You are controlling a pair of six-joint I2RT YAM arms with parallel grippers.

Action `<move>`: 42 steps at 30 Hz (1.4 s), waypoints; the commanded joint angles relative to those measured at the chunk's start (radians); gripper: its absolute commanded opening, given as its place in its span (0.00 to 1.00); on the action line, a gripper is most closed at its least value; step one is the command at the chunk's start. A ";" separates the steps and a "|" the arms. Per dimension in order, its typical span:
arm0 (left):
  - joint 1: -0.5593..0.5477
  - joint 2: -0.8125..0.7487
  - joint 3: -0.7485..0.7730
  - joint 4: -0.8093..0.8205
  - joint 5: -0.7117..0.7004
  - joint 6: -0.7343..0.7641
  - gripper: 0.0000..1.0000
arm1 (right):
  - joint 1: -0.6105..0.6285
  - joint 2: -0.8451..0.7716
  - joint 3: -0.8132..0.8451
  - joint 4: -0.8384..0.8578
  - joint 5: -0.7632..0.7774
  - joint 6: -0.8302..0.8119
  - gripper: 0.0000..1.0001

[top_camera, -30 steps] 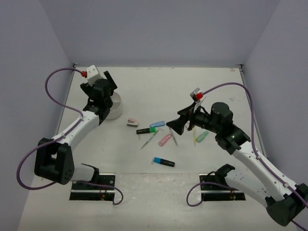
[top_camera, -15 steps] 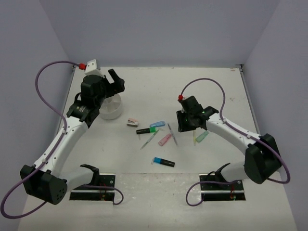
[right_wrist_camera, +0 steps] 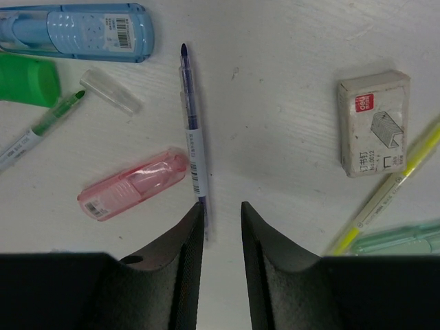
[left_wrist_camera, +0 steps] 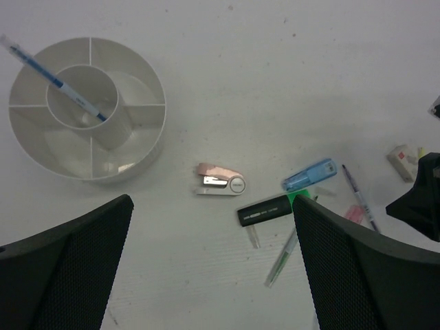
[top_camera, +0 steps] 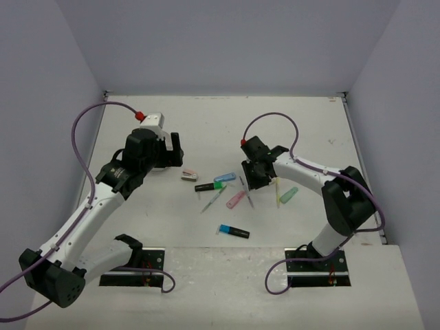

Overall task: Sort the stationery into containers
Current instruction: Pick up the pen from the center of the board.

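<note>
The white round container point(left_wrist_camera: 87, 165), split into compartments, holds one blue pen point(left_wrist_camera: 55, 81) in its middle cup. My left gripper point(left_wrist_camera: 213, 275) hangs wide open and high over the table, right of the container and above a pink stapler point(left_wrist_camera: 220, 180) and a black highlighter with a green end point(left_wrist_camera: 268, 210). My right gripper point(right_wrist_camera: 221, 206) is low over the table, jaws narrowed with bare table in the gap. A thin purple pen point(right_wrist_camera: 192, 124) lies with its near end against the left fingertip point(right_wrist_camera: 195, 220). A pink marker point(right_wrist_camera: 134, 184) lies just left of it.
A blue marker point(right_wrist_camera: 75, 31), a green pen point(right_wrist_camera: 41, 127) and a clear cap point(right_wrist_camera: 110, 91) lie beyond the right gripper. A staples box point(right_wrist_camera: 373, 122), yellow pen point(right_wrist_camera: 385, 196) and mint marker point(right_wrist_camera: 405, 237) sit to its right. A blue-ended black highlighter point(top_camera: 234, 232) lies nearer the bases.
My right gripper has come down to the purple pen and drawn its jaws in from wide. The left arm has moved off the container toward the stapler, still open.
</note>
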 commanded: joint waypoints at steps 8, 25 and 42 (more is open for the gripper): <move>-0.001 0.013 -0.083 -0.001 -0.030 0.063 1.00 | 0.036 0.091 0.070 0.032 0.001 -0.008 0.27; -0.022 0.051 0.015 0.004 0.091 0.108 1.00 | 0.036 0.183 0.046 0.048 0.029 0.011 0.05; -0.371 0.720 0.491 -0.049 -0.019 0.710 1.00 | -0.050 -0.564 0.004 -0.083 0.118 0.036 0.00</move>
